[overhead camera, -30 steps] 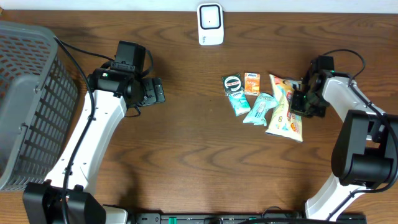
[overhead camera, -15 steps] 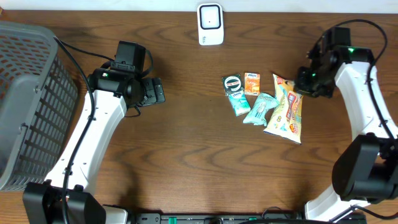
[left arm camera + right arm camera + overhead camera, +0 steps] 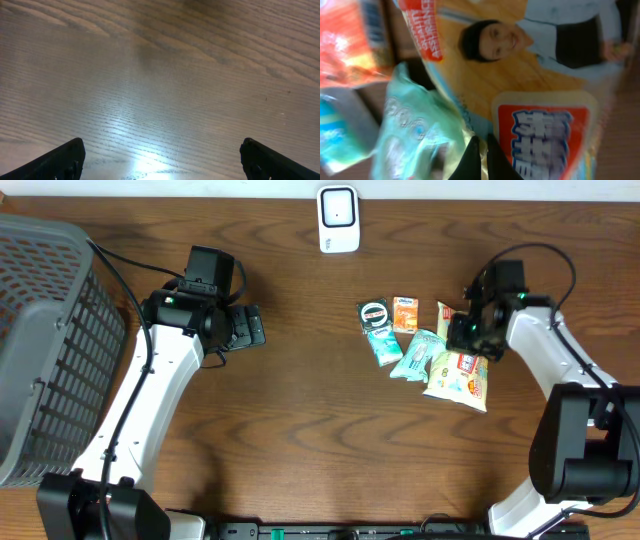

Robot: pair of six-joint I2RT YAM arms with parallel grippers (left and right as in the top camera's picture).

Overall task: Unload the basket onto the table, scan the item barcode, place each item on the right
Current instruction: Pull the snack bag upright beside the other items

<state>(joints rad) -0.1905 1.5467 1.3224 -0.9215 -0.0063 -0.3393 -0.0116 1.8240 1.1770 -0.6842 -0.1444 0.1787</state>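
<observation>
Several snack packets lie right of the table's middle: a large yellow and red bag [image 3: 462, 375], a mint-green packet [image 3: 417, 353], a teal one [image 3: 383, 345], a small orange one [image 3: 405, 313] and a round black-and-green one [image 3: 374, 313]. The white scanner [image 3: 338, 220] stands at the back edge. My right gripper [image 3: 458, 332] hovers over the large bag's upper left part. In the right wrist view that gripper [image 3: 481, 160] is shut, its tips over the seam between the mint-green packet [image 3: 415, 130] and the large bag [image 3: 535, 60]. My left gripper [image 3: 255, 327] is open over bare wood [image 3: 162, 167].
A grey plastic basket [image 3: 50, 350] fills the left edge of the table. Bare brown wood lies between my left arm and the packets. Cables trail behind both arms.
My right arm swung from the large bag's right side, up toward the back, then down over the bag's upper left. The packets and my left arm have stayed put.
</observation>
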